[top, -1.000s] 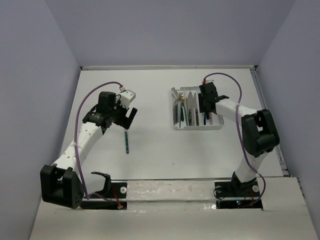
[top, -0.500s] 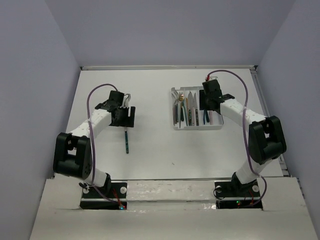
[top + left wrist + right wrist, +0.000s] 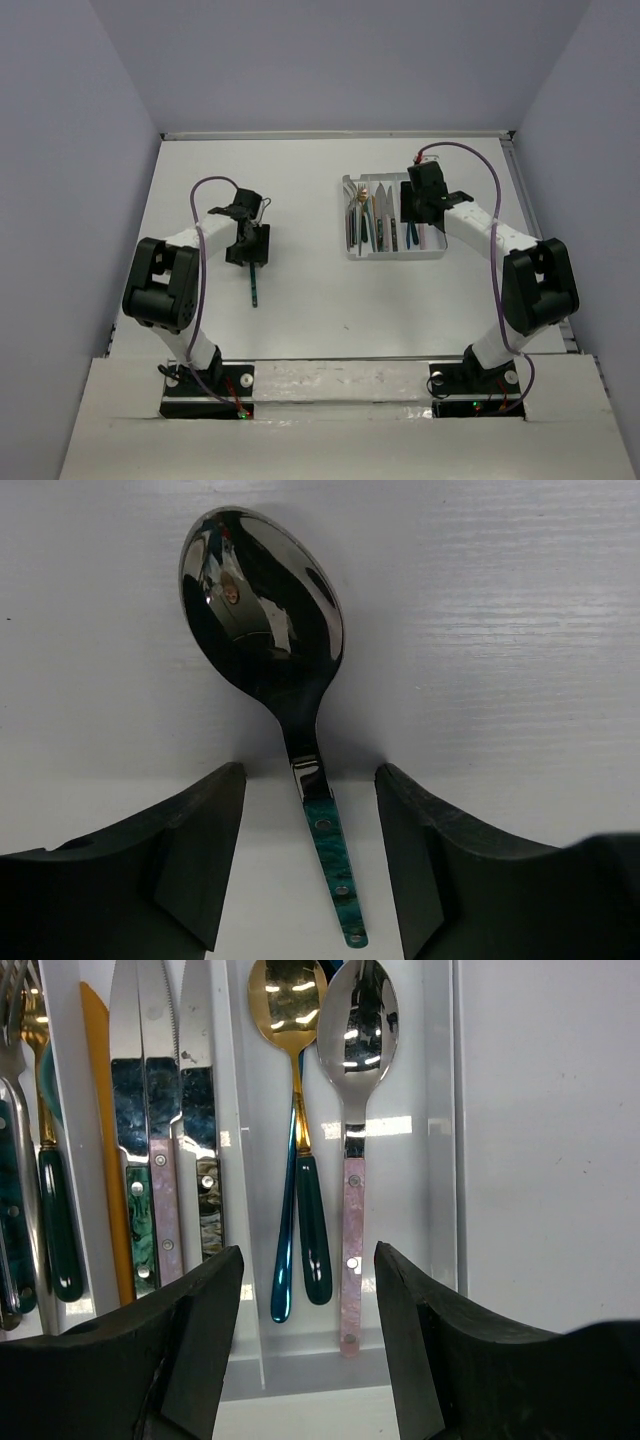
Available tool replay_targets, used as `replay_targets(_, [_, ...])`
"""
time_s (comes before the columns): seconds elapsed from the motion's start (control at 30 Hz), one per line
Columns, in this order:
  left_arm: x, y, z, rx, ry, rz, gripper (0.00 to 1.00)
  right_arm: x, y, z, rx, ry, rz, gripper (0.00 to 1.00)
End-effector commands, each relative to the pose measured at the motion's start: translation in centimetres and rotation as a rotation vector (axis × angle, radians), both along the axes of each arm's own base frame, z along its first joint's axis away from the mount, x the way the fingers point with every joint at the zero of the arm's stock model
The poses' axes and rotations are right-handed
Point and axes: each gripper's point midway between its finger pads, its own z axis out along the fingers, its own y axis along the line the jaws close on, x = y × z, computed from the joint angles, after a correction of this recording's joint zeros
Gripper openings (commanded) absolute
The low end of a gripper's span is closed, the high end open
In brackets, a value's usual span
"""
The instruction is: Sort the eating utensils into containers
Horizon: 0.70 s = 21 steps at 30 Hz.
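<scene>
A teal-handled metal spoon [image 3: 300,740] lies alone on the white table; in the top view [image 3: 254,285] it sits left of centre. My left gripper [image 3: 310,880] is open and low over it, a finger on each side of the handle, touching nothing. The white three-compartment tray [image 3: 432,254] stands at the right. It holds forks [image 3: 40,1210], knives [image 3: 165,1160] and spoons [image 3: 350,1160]. My right gripper [image 3: 308,1350] is open and empty above the tray, over the spoon compartment.
The table's back edge meets the wall behind the tray [image 3: 330,134]. Both arm bases stand at the near edge [image 3: 330,385]. A purple cable loops over each arm.
My left arm swung in and lowered, so its gripper now straddles the spoon's handle. My right gripper shifted slightly over the tray, still open.
</scene>
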Motion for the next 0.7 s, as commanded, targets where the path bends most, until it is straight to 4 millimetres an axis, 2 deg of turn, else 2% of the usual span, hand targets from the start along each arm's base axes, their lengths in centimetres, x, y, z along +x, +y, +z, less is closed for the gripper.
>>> replay_targets(0.0, [-0.5,-0.3,-0.4,0.007,0.013,0.005,0.63,0.5,-0.2,0.7,0.0,-0.029,-0.006,0.61])
replay_targets(0.03, [-0.6,-0.3,-0.5,0.006,0.019,0.002,0.61,0.6,0.0,0.7,0.007,-0.028,0.0,0.61])
replay_targets(0.13, [-0.9,-0.6,-1.2,-0.011,0.043,-0.002,0.41,0.8,0.1,1.0,0.009,-0.038,0.003,0.61])
replay_targets(0.17, [-1.0,-0.7,-1.4,-0.016,0.051,-0.005,0.33,0.8,0.1,1.1,0.008,-0.041,0.003,0.61])
replay_targets(0.2, [-1.1,-0.8,-1.6,-0.02,0.057,-0.007,0.18,0.8,0.1,1.2,0.01,-0.042,0.004,0.61])
replay_targets(0.3, [-1.1,-0.9,-1.6,-0.02,0.057,-0.01,0.0,0.8,0.3,1.8,0.02,-0.055,0.009,0.61])
replay_targets(0.4, [-1.1,-1.4,-1.5,-0.058,0.064,-0.022,0.0,0.8,0.4,2.4,0.032,-0.068,0.016,0.61])
replay_targets(0.47, [0.2,-1.8,-0.7,-0.102,0.049,-0.019,0.0,0.7,0.8,2.8,0.052,-0.073,0.033,0.61])
replay_targets(0.5, [1.1,-2.5,0.2,-0.148,0.034,-0.023,0.0,0.5,1.4,3.3,0.077,-0.079,0.059,0.61])
replay_targets(0.57, [2.5,-2.5,1.8,-0.205,-0.007,0.002,0.0,0.4,2.1,4.0,0.1,-0.088,0.107,0.6])
replay_targets(0.6, [3.2,-3.0,2.9,-0.254,-0.036,0.0,0.0,0.4,2.5,5.0,0.117,-0.109,0.134,0.6])
replay_targets(0.67, [5.8,-3.6,6.5,-0.324,-0.154,0.005,0.0,0.2,4.4,7.0,0.152,-0.156,0.218,0.6])
